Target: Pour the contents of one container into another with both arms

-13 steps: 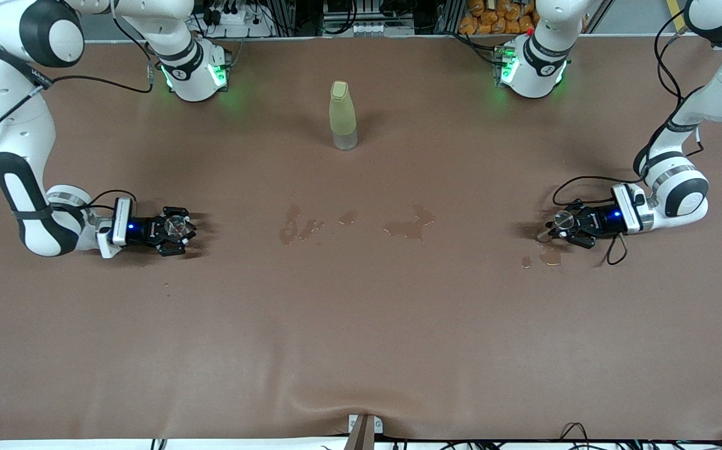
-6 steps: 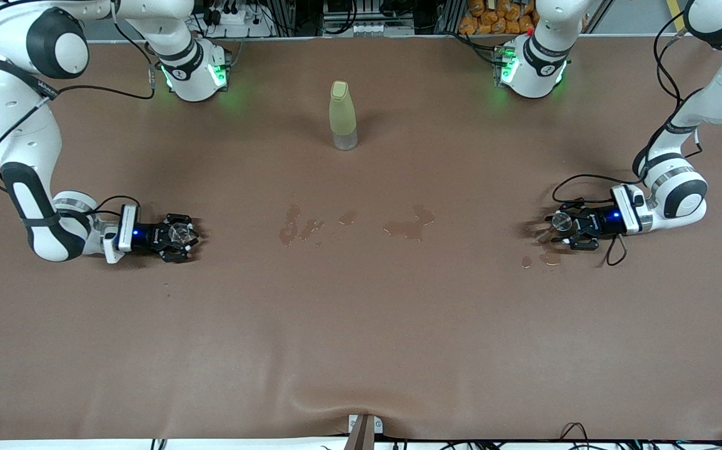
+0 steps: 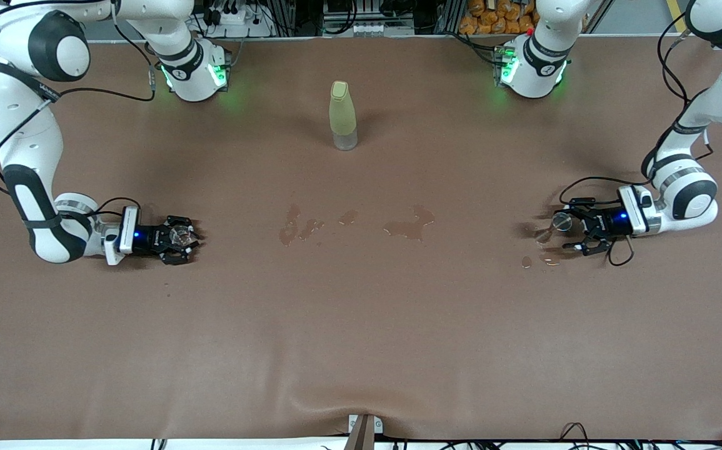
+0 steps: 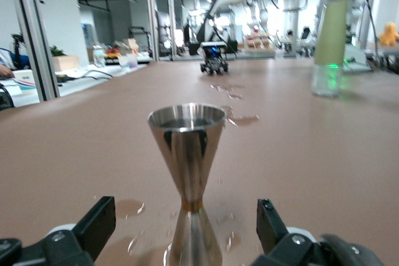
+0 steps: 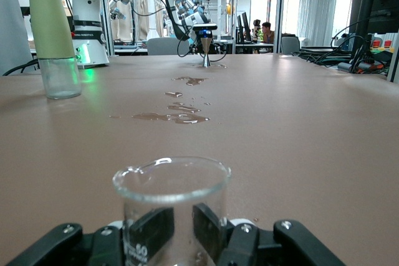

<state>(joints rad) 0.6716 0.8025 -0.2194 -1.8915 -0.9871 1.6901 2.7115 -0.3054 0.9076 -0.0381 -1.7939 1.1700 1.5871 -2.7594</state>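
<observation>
Reaching low along the table (image 3: 361,325), left gripper (image 3: 576,232) now stands released around the upright jigger (image 4: 187,154); right gripper (image 3: 176,238) (fingers slackening) brackets the glass beaker (image 5: 169,207).

Both arms reach low along the table, wrists horizontal. The left gripper (image 3: 576,228) has its fingers (image 4: 93,225) spread wide. The right gripper (image 3: 180,237) has fingers (image 5: 299,241) slightly parted.

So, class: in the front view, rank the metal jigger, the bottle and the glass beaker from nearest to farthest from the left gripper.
1. Metal jigger: standing between the open left gripper's fingers.
2. Bottle: mid-table, toward the robots' bases.
3. Glass beaker: at the right gripper, the right arm's end.
</observation>
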